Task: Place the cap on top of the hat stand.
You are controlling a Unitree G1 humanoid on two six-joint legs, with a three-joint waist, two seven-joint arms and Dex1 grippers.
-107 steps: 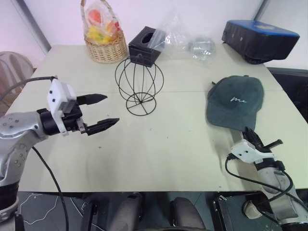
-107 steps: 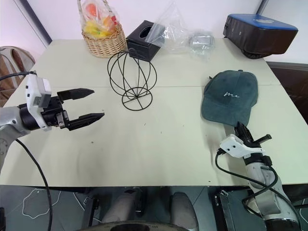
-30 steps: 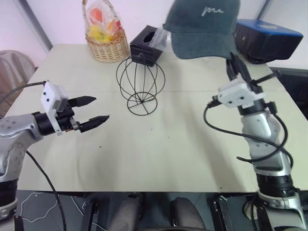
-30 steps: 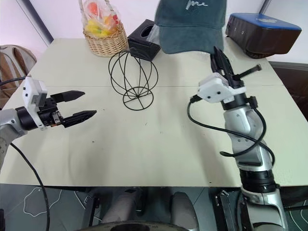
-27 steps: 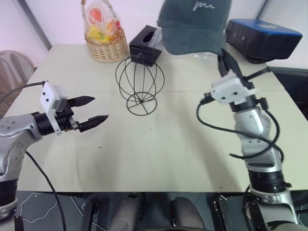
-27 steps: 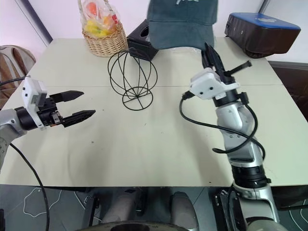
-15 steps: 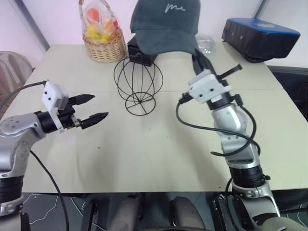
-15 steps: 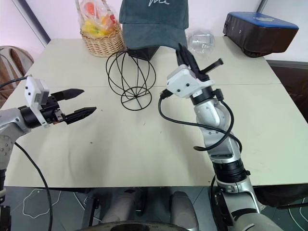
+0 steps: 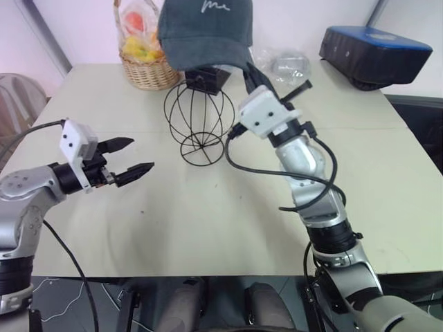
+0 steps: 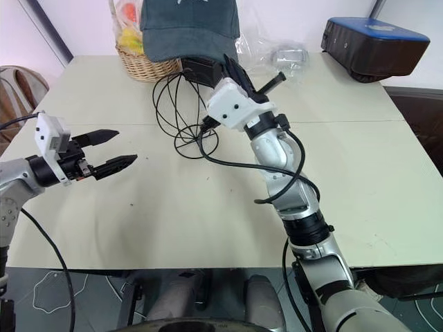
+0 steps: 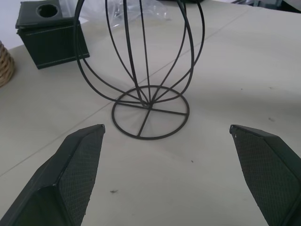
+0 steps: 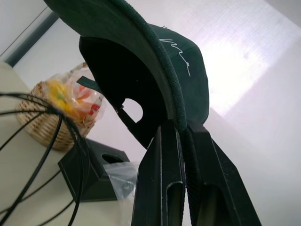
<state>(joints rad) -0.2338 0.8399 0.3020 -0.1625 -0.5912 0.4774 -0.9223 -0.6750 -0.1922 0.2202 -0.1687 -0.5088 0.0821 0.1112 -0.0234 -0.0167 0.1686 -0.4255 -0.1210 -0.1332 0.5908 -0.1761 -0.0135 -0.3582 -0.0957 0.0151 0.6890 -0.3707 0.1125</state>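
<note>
Wicker basket (image 9: 147, 69) of wrapped fruit, black tissue box (image 11: 51, 37), clear plastic bag (image 9: 284, 63); dark blue case (image 9: 374, 54)

Right claw (image 12: 181, 141) raised, clamped; left claw (image 9: 138, 156) level, agape.

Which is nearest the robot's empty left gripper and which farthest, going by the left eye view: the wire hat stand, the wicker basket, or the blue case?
From the left gripper:
1. Hat stand, just ahead of its open fingers, mid-table.
2. Basket, at the table's far edge, behind the stand on the left.
3. Blue case, at the far right corner, across the whole table.
</note>
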